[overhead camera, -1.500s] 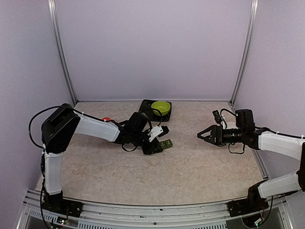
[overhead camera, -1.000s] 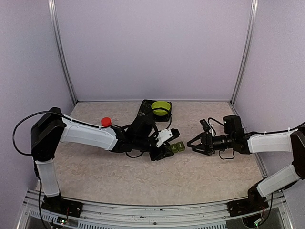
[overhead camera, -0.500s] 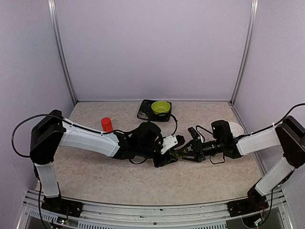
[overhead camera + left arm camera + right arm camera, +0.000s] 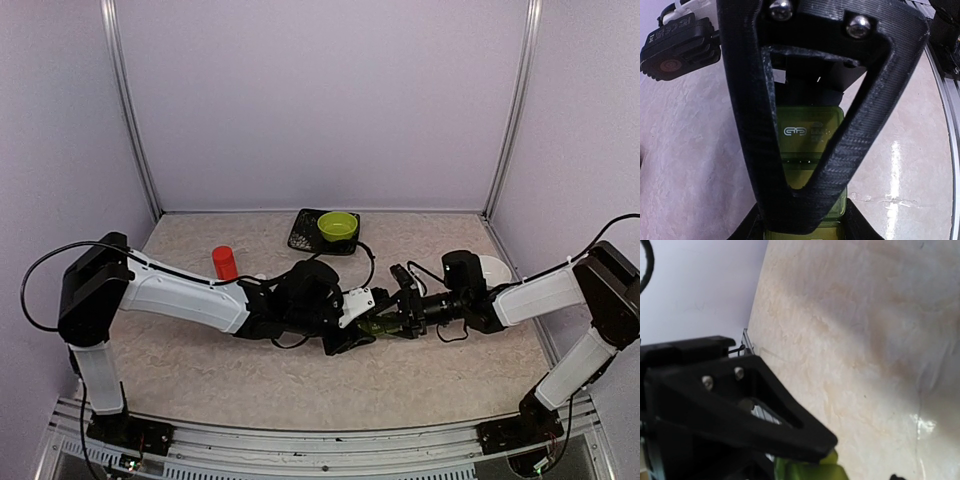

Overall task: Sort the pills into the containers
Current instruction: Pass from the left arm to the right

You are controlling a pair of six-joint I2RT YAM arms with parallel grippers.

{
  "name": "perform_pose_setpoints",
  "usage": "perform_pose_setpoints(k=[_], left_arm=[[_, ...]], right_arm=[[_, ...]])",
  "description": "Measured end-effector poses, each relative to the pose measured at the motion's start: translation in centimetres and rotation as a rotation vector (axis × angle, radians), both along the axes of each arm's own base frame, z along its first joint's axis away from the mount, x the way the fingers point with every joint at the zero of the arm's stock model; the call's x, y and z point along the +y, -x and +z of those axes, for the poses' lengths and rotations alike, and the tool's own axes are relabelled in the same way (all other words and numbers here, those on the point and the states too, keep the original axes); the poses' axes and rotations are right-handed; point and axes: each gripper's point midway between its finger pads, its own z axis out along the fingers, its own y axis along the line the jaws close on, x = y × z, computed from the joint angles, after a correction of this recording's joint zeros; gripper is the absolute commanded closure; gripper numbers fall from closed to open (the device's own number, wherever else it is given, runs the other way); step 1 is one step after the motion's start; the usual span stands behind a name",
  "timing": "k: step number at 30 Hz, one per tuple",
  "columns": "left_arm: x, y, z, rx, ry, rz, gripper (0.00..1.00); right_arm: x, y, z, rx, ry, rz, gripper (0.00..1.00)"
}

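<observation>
The containers [image 4: 376, 325], a short row of dark green boxes, hang just above the table at its middle. My left gripper [image 4: 356, 329] is shut on their left end. In the left wrist view the green lids [image 4: 810, 131] show through my black finger [image 4: 752, 130], which is clamped on them. My right gripper [image 4: 393, 321] meets them from the right. One of its fingers [image 4: 765, 425] rests on the green box [image 4: 812, 472]; the other is almost out of that view. Small pale specks, perhaps the pills, lie in the black tray [image 4: 298, 238].
A lime green bowl [image 4: 338, 224] sits in the black tray at the back middle. A red bottle [image 4: 224, 263] stands behind my left forearm. A white dish [image 4: 492, 267] shows behind my right arm. Both arms stretch across the table's middle.
My left gripper carried the containers right toward the middle. My right gripper swept left to meet them and narrowed its jaws onto their free end.
</observation>
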Motion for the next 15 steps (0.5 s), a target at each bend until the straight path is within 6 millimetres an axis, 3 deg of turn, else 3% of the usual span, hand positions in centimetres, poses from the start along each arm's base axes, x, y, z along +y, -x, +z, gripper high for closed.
perform_pose_setpoints(k=[15], left_arm=[[-0.2,1.1,1.3,-0.027,0.014,-0.008,0.60]], right_arm=[[0.0,0.3,0.5,-0.002,-0.002,0.012,0.34]])
